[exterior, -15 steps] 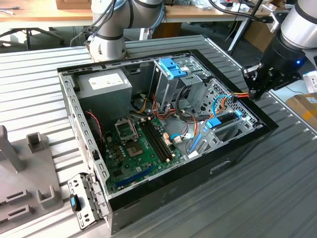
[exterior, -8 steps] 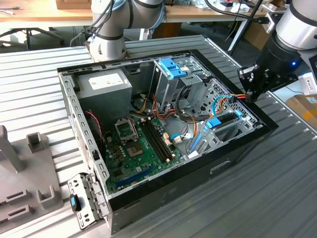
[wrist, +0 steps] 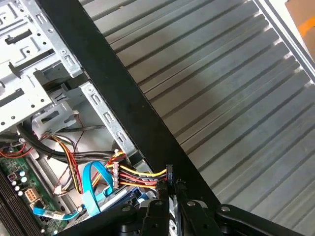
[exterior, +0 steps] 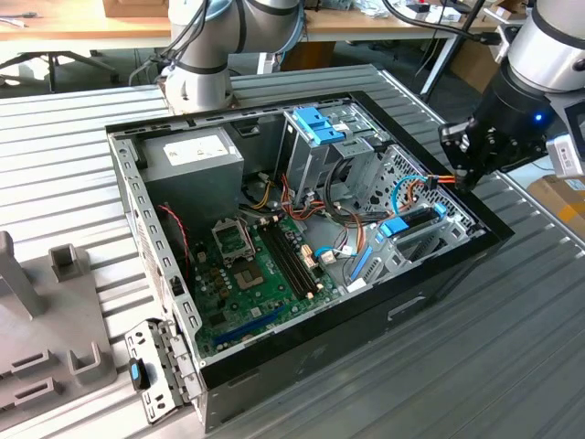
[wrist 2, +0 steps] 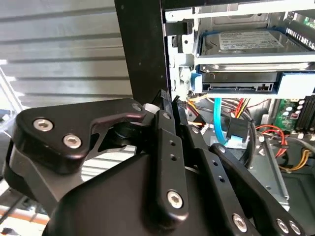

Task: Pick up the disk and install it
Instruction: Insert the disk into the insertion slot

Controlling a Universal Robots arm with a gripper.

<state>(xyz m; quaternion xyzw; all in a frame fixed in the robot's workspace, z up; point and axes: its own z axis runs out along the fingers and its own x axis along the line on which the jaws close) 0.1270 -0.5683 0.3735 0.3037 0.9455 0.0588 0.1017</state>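
Note:
The disk [wrist 2: 246,42], grey metal with a white label and a light-blue bracket, sits in a drive bay inside the open computer case [exterior: 274,361]. In the exterior view the disk [exterior: 413,221] lies low at the case's right end. My gripper [exterior: 460,174] hovers over the case's right rim, just above that bay. In both wrist views the gripper [wrist: 170,189] [wrist 2: 170,101] is shut on a small black power connector [wrist: 169,174] with yellow, red and black wires. A blue data cable [wrist 2: 218,118] hangs below the disk.
Inside the case are a grey power-supply box [exterior: 192,155], a tall metal cage with blue tabs [exterior: 315,123] and the green motherboard [exterior: 265,265]. The arm's base [exterior: 196,73] stands behind the case. Grey fixtures [exterior: 55,302] sit on the ribbed metal table at the exterior view's left.

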